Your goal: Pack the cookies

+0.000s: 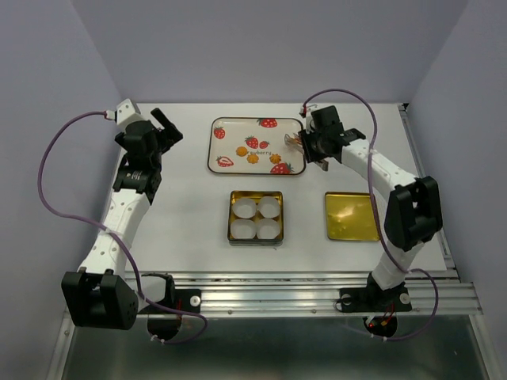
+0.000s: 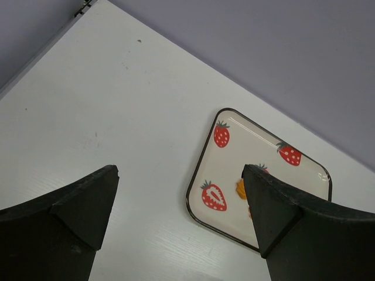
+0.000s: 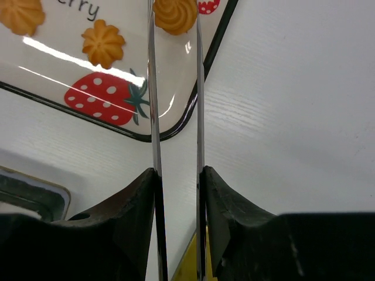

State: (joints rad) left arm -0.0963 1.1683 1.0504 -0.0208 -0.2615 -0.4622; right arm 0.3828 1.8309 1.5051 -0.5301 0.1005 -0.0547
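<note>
Three cookies lie on the strawberry-printed tray. In the right wrist view two of them lie flat on that tray. My right gripper is shut on a pair of thin metal tongs. The tong tips pinch another cookie over the tray's right end. From above, the right gripper sits at the tray's right edge. My left gripper stands open and holds nothing, left of the tray. Its own view shows the left gripper over bare table, with a cookie's edge beside one finger.
A square gold tin with several white paper cups stands in front of the tray. Its flat gold lid lies to the right, beside the right arm. Purple walls close in the table on three sides.
</note>
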